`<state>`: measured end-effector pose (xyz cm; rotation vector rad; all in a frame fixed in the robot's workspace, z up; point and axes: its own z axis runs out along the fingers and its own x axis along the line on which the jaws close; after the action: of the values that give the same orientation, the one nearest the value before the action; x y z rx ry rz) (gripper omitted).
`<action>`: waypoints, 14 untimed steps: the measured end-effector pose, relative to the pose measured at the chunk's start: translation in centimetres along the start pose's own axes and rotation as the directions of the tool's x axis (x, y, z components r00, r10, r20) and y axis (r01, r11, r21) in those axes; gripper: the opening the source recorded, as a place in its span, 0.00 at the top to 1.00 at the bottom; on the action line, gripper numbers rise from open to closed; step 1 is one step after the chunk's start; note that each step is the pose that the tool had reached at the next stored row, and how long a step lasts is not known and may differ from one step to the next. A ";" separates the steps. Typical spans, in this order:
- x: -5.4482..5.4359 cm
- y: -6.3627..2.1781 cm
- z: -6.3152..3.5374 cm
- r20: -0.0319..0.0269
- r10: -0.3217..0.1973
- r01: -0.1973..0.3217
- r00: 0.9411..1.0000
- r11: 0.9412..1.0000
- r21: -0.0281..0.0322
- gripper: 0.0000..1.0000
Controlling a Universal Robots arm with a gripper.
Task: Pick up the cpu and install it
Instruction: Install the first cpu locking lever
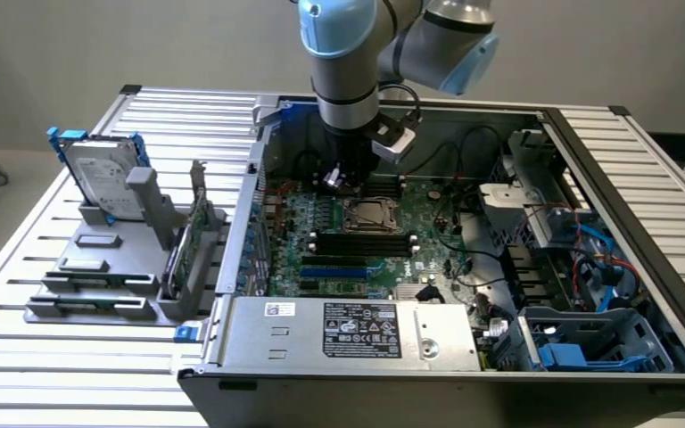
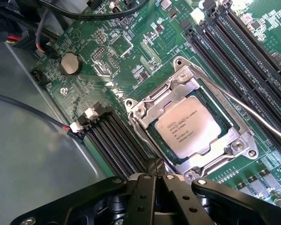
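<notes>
The cpu [image 2: 189, 127], a small square chip with a silver top, lies flat in the metal-framed socket [image 2: 145, 108] on the green motherboard [image 2: 131, 61]. In the exterior view that socket [image 1: 370, 215] sits mid-board inside the open computer case [image 1: 628, 169]. My gripper [image 1: 340, 178] hangs over the board just beyond the socket, toward the exterior view's left. In the wrist view its black fingertips [image 2: 152, 169] meet just off the socket's edge. The gripper [image 2: 155, 171] is shut and nothing shows between the fingers. A thin metal socket lever [image 2: 253, 115] runs along one side of the frame.
Black memory slots [image 1: 360, 242] lie near the socket. A power supply [image 1: 355, 330] closes the case's front. Cables and a blue drive cage [image 1: 581, 343] fill the case's right side. Outside, on the exterior view's left, a hard drive [image 1: 96, 174] with blue brackets stands in a grey rack [image 1: 93, 285].
</notes>
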<state>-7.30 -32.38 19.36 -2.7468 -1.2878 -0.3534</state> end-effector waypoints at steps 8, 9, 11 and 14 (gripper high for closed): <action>0.2 0.27 0.11 0.000 0.000 0.000 1.000 1.000 0.000 0.89; 0.2 0.31 0.12 0.000 0.000 0.000 1.000 1.000 0.000 0.89; 0.3 0.37 0.15 0.000 0.000 0.000 1.000 1.000 -0.001 0.89; 0.4 0.47 0.18 0.001 0.000 0.000 1.000 1.000 -0.001 0.89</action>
<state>-6.69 -32.38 19.28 -2.7476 -1.2885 -0.3532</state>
